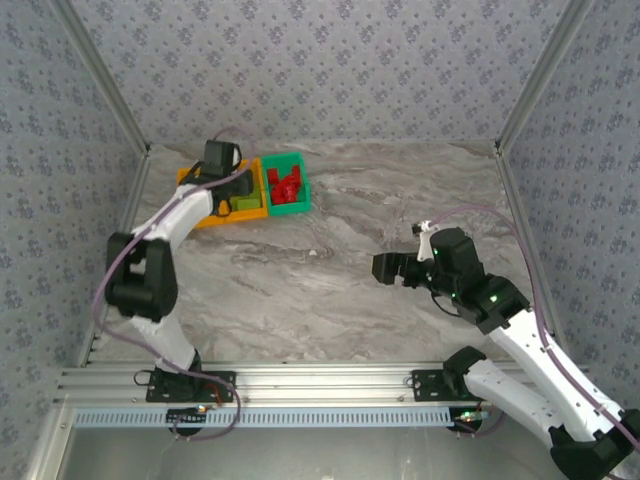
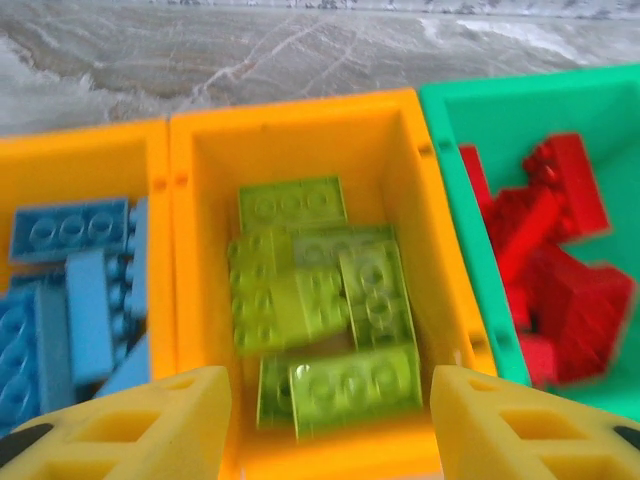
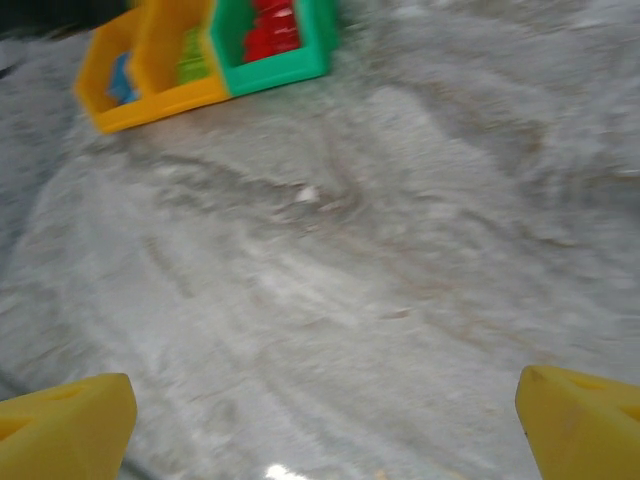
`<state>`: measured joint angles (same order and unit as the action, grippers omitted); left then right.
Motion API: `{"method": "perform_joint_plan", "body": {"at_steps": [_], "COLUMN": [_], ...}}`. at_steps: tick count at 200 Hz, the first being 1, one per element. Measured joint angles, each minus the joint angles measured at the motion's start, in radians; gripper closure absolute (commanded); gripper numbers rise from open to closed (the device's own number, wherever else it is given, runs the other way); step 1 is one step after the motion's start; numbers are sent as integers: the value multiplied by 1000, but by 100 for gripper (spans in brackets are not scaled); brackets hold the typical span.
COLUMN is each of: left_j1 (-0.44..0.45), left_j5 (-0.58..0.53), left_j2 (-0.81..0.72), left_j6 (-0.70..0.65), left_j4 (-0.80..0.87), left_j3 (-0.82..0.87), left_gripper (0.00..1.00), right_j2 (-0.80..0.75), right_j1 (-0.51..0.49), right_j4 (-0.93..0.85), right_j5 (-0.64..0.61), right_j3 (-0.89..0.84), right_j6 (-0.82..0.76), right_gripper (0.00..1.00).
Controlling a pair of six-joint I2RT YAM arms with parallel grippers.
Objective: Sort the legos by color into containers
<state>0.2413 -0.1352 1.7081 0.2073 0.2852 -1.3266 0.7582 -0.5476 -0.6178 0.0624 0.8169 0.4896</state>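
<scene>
While the left claw point(image 2: 335, 405) hangs with its yellow fingers point(image 2: 150, 425) parted partway and nothing clamped between them, the step in hand looks like the drop-off of a lime brick. Directly beneath it sits the middle orange rectangular plastic bin point(image 2: 300, 125), heaped with lime green studded plastic bricks point(image 2: 320, 300), the nearest lying loose and touched by neither finger. Beyond its left finger a second orange plastic bin point(image 2: 80, 160) holds blue studded bricks point(image 2: 70, 235). Beyond its right finger the green plastic bin point(image 2: 520, 105) holds red studded bricks point(image 2: 560, 230). Well apart from the bins, the right claw point(image 3: 325, 420) hovers wide open and empty above the grey marbled table point(image 3: 350, 250), where I make out no stray brick. Sorting seems nearly done, and the next move calls for a straight lift clear of the bin walls.
</scene>
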Motion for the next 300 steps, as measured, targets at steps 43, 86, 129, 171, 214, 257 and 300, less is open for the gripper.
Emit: {"method": "perform_joint_plan", "body": {"at_steps": [43, 86, 129, 171, 214, 257, 300], "left_j1": [64, 64, 43, -2, -204, -304, -280], "left_j5": [-38, -196, -298, -268, -132, 51, 94], "left_j2": [-528, -885, -986, -853, -534, -183, -167], "left_j6": [14, -34, -143, -247, -216, -163, -164], "left_j4": [-68, -145, -275, -485, -837, -1061, -1077], "left_j3": [352, 728, 992, 1043, 1065, 989, 943], "left_gripper": [44, 29, 8, 1, 1, 1, 1], "right_j2": [108, 302, 581, 723, 761, 761, 761], "right_j1": [188, 432, 527, 548, 569, 562, 562], "right_j4": [101, 445, 819, 1217, 1405, 1438, 1438], "right_j5": [-233, -409, -459, -371, -265, -219, -190], "right_j3": [-75, -238, -362, -393, -478, -467, -465], "right_j6": [-112, -229, -361, -422, -447, -470, -481], "right_gripper": [0, 0, 0, 0, 0, 0, 0]}}
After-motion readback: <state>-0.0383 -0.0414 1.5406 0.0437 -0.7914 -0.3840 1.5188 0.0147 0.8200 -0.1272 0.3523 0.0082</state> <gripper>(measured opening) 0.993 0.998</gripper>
